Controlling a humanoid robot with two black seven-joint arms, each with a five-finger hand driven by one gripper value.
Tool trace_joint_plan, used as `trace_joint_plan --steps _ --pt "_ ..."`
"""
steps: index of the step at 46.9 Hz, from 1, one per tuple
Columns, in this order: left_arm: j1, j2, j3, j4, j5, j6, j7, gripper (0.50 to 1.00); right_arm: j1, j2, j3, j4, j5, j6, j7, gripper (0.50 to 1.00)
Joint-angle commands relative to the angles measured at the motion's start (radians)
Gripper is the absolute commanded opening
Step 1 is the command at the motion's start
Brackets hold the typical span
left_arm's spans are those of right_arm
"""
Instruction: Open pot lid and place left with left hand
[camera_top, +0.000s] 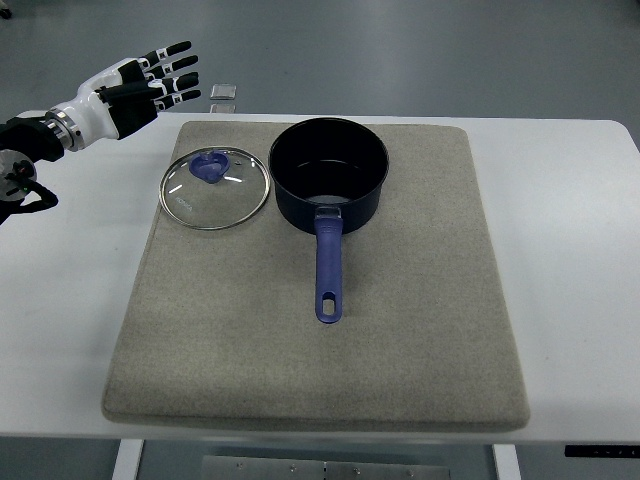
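Observation:
A dark blue pot (328, 172) stands open on the grey mat (420, 330), its blue handle (329, 275) pointing toward me. The glass lid (215, 187) with a blue knob lies flat on the mat just left of the pot. My left hand (150, 85) is up and to the left of the lid, above the table's far left corner, with its fingers spread and holding nothing. The right arm is out of view.
The mat lies on a white table (590, 250). A small grey block (224, 93) sits beyond the table's far edge, near my left hand's fingertips.

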Motion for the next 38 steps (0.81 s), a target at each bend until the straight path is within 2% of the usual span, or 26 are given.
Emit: trace_joint_plan --steps 1,38 --pt "0.006 0.000 -0.005 -0.001 -0.003 -0.006 0.002 0.992 0.000 0.000 0.000 0.000 0.000 0.000 0.000 0.917" --pt "0.011 0.000 -0.031 -0.001 -0.021 -0.006 0.002 0.990 0.000 0.000 -0.005 0.005 0.002 0.008 0.000 0.917"
